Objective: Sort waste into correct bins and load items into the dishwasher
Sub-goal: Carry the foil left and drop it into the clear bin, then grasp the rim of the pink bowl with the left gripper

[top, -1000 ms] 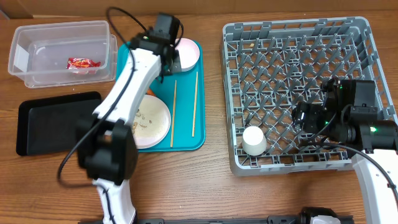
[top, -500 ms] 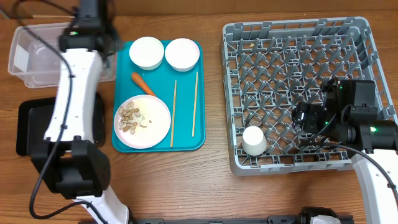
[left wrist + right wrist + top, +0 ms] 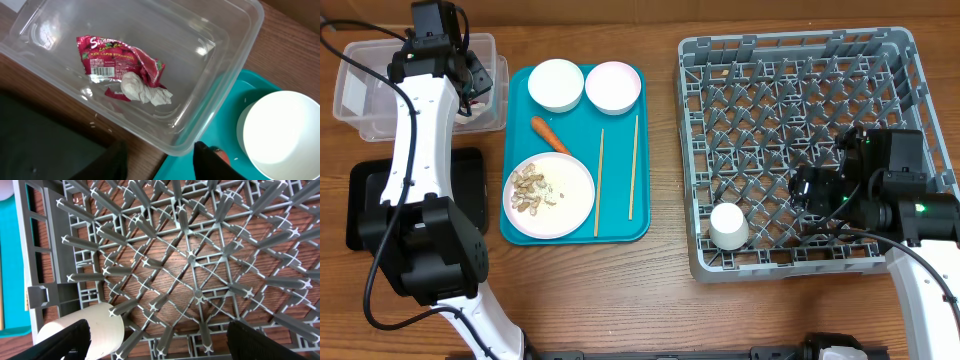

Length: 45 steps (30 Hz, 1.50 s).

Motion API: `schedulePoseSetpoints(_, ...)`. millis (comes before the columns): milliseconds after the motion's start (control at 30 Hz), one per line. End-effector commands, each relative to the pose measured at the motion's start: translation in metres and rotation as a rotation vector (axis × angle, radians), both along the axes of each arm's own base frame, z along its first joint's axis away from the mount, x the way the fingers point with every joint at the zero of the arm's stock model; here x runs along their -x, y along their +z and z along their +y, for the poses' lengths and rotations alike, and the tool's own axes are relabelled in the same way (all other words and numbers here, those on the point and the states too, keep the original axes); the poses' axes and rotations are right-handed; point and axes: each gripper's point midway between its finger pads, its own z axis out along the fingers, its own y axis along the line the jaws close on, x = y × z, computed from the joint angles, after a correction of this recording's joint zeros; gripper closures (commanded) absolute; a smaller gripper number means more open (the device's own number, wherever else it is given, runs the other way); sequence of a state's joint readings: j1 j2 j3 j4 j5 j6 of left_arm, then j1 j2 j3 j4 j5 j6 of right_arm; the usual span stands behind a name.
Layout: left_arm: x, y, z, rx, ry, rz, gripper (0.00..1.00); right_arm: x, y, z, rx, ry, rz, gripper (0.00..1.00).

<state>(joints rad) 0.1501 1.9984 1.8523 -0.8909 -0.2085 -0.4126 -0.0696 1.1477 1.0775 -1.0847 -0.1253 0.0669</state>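
My left gripper [image 3: 472, 82] is open and empty above the right end of the clear tub [image 3: 360, 95]. In the left wrist view the tub [image 3: 235, 65] holds the red wrapper [image 3: 112, 57] and the white tissue [image 3: 142, 92], with the gripper [image 3: 162, 162] over the tub's near rim. The teal tray carries two white bowls [image 3: 555, 85] [image 3: 613, 87], the carrot [image 3: 550, 135], the plate [image 3: 565, 185] with nut shells [image 3: 528, 190] and two chopsticks [image 3: 599, 180]. My right gripper [image 3: 810, 190] is open and empty over the grey rack [image 3: 790, 60], beside the white cup [image 3: 728, 226] [image 3: 85, 330].
The black tray [image 3: 365, 210] lies in front of the tub, partly under my left arm. The teal tray [image 3: 620, 225] sits between the bins and the rack. The rack's pegs [image 3: 190, 255] fill the right wrist view. Cardboard runs along the table's far edge.
My left arm swung from the bowls on the teal tray leftward to the clear tub. The right arm has not moved.
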Motion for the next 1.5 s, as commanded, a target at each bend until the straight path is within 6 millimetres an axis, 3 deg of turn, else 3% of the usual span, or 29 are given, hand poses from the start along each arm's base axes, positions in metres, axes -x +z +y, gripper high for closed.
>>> schedulePoseSetpoints(0, -0.007, 0.018, -0.025, 0.054, -0.081, -0.052, 0.60, -0.004, 0.012, -0.001, 0.005, -0.005, -0.039, 0.10)
schedulePoseSetpoints(167, -0.021, 0.025, -0.098, 0.191, -0.289, -0.106, 0.61, -0.004, 0.012, -0.001, 0.005, -0.005, -0.039, 0.10)
schedulePoseSetpoints(300, -0.031, 0.026, -0.162, 0.184, -0.443, -0.133, 0.59, -0.004, 0.012, -0.001, 0.005, -0.005, -0.039, 0.10)
schedulePoseSetpoints(467, -0.037, 0.007, -0.214, 0.164, -0.531, -0.122, 0.57, -0.004, 0.012, -0.001, 0.005, -0.005, -0.039, 0.09)
schedulePoseSetpoints(800, -0.049, -0.051, -0.294, 0.123, -0.718, -0.102, 0.59, -0.004, 0.012, -0.001, 0.005, -0.005, -0.039, 0.09)
schedulePoseSetpoints(1033, -0.051, -0.080, -0.314, 0.088, -0.786, -0.080, 0.57, -0.004, 0.012, -0.001, 0.005, -0.005, -0.039, 0.09)
schedulePoseSetpoints(1267, -0.051, -0.115, -0.307, 0.055, -0.768, -0.015, 0.60, -0.004, 0.012, -0.001, 0.005, -0.005, -0.039, 0.09)
schedulePoseSetpoints(1467, -0.052, -0.121, -0.301, 0.020, -0.758, -0.003, 0.67, -0.004, 0.012, -0.001, 0.005, -0.005, -0.038, 0.09)
